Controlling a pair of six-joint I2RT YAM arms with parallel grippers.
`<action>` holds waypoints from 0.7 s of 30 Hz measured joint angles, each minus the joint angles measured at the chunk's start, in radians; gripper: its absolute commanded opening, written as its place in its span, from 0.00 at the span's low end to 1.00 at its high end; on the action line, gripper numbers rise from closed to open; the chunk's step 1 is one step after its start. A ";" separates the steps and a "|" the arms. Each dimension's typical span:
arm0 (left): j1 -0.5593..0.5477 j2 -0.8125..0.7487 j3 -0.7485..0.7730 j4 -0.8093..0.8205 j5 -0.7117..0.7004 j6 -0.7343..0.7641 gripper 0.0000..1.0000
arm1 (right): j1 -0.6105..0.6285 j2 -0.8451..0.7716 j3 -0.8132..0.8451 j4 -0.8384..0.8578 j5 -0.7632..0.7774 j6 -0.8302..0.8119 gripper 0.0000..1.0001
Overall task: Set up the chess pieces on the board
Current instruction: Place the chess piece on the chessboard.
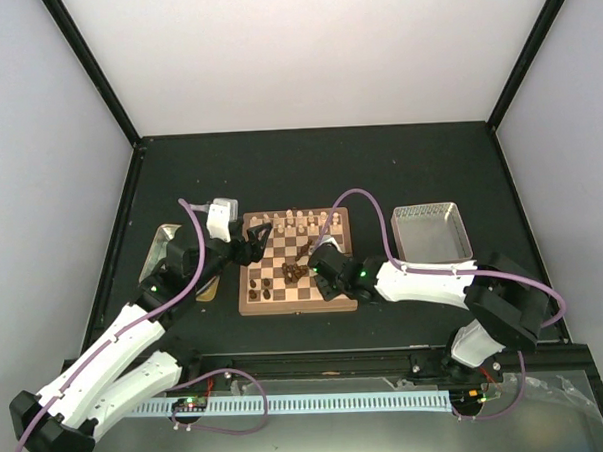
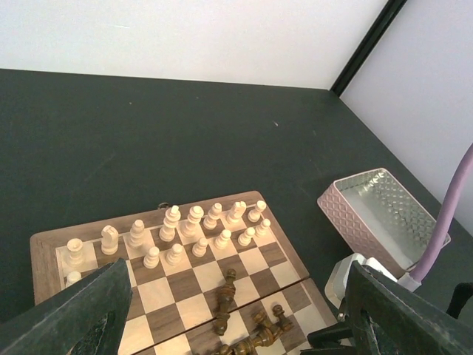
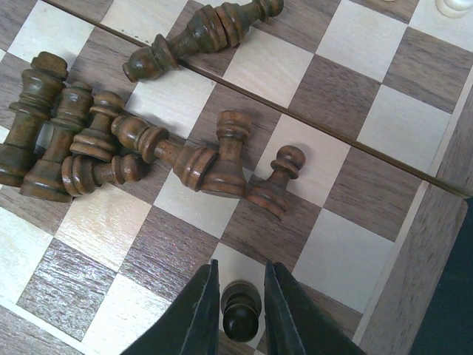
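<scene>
Board [image 1: 275,307] on the dark bench [image 1: 379,163]. Cream pieces [image 2: 185,229] stand in two rows along its far edge. Dark pieces [image 3: 148,148] lie mostly toppled in a heap near mid-board. Right gripper [image 3: 241,264]: fingers closely flank an upright dark pawn [image 3: 241,316] on a light square near the border; whether they pinch it cannot be told. Left gripper [image 1: 257,238]: spread wide, empty, at the board's left edge.

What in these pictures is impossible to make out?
- Right wrist view: whether the right hand's fingers touch the dark pawn between them; the gaps are too thin to tell.
- Top view: the left arm covers part of the tray beside the board.
- Left wrist view: the bottom edge cuts off the board's near rows.
</scene>
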 measured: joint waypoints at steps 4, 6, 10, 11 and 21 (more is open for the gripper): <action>0.000 -0.001 0.000 0.000 0.000 0.000 0.81 | 0.000 0.000 0.000 0.000 0.000 0.000 0.20; 0.001 -0.005 0.000 0.000 0.001 0.000 0.81 | 0.000 0.000 0.000 0.000 0.000 0.001 0.20; 0.001 -0.008 0.000 0.000 0.003 -0.003 0.81 | -0.004 -0.005 0.002 -0.004 -0.002 0.007 0.21; 0.001 -0.008 0.000 0.000 0.004 -0.004 0.81 | -0.006 -0.009 0.005 -0.010 -0.003 0.010 0.21; 0.001 -0.012 0.000 0.000 0.009 -0.011 0.81 | -0.039 -0.051 0.095 -0.097 -0.019 0.062 0.31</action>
